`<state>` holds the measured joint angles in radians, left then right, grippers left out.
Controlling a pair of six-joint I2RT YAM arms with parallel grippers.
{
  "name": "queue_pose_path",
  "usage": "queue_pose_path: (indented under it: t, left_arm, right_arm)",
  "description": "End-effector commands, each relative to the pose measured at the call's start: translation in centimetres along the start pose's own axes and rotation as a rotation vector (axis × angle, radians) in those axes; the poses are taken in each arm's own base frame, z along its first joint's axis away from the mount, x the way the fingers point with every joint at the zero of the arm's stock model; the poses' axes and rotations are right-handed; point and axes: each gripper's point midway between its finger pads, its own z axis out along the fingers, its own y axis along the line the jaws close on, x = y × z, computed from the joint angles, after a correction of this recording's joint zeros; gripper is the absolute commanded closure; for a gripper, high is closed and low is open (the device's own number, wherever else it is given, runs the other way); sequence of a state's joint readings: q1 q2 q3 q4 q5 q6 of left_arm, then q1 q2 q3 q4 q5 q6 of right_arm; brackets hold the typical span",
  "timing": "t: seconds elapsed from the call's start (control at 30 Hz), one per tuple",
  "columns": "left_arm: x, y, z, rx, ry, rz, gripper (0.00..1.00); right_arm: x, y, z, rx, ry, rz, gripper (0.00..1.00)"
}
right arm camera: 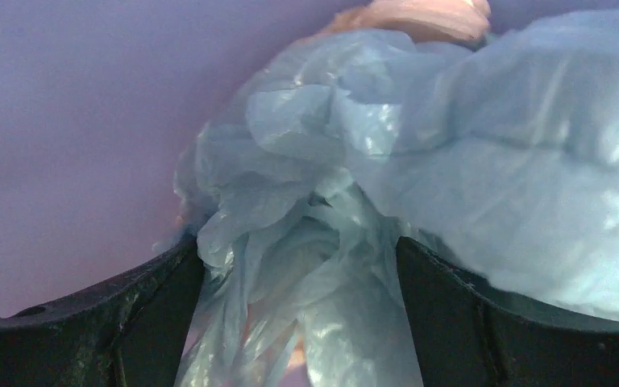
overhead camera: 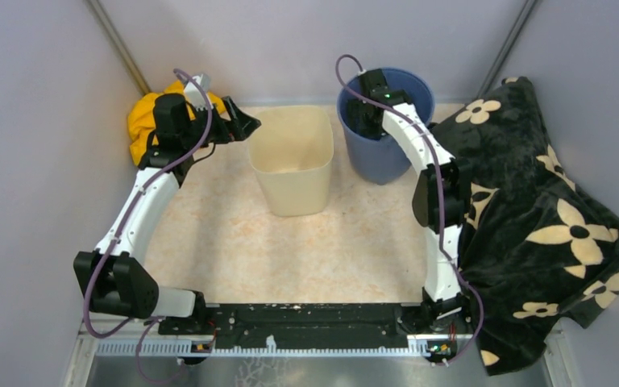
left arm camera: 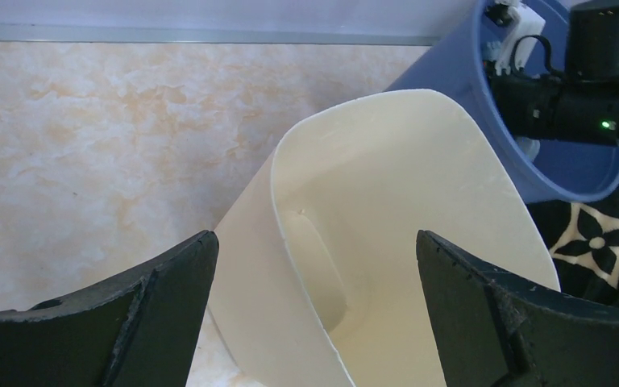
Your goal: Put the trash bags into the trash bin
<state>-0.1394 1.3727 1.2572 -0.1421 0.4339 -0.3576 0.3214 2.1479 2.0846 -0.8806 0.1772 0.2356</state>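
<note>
Your right gripper has its fingers spread wide, one on each side of a bunched fold of the trash bag. The plastic fills the gap, but nothing looks pinched yet, so treat the grip as released. The bag lies crumpled inside the blue bucket, at the upper middle of the overhead view, just right of the trash bin.

Close fully on the thick gathered knot at the centre of the wrist view rather than on a single thin layer (crinkly film like this probably slips out of a loose pinch). Then lift straight up until the trailing plastic is above the bucket rim before you carry it left. Otherwise I expect the bag to drag on the bucket.

Your left gripper is wide apart and holds nothing, hanging by the bin's left rim at the upper left of the overhead view. It could steady the bin, but mind it does not block the opening.
</note>
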Motion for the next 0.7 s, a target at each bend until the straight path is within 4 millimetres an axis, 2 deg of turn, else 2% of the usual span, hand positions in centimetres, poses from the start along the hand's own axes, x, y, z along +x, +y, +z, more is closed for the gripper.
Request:
queue_pose_path:
  t: [0.0, 0.1, 0.27, 0.53, 0.67]
  left_arm:
    - [-0.1, 0.3, 0.2, 0.000, -0.009, 0.006, 0.01]
    - [0.0, 0.3, 0.4, 0.010, -0.007, -0.001, 0.01]
    - [0.3, 0.2, 0.7, 0.025, 0.003, -0.013, 0.01]
    - [0.5, 0.4, 0.9, 0.019, 0.012, -0.018, 0.01]
    - [0.4, 0.5, 0.9, 0.014, 0.010, -0.019, 0.01]
  right_arm:
    - [-4.2, -1.8, -7.3, 0.019, -0.211, 0.059, 0.12]
    - [-3.9, -2.6, -8.3, 0.043, -0.209, 0.050, 0.11]
    - [-3.3, -4.2, -7.6, 0.072, -0.173, 0.069, 0.11]
    - [-2.2, -5.1, -3.5, 0.065, -0.102, 0.097, 0.12]
    - [-1.5, -5.1, -1.6, 0.047, -0.068, 0.101, 0.18]
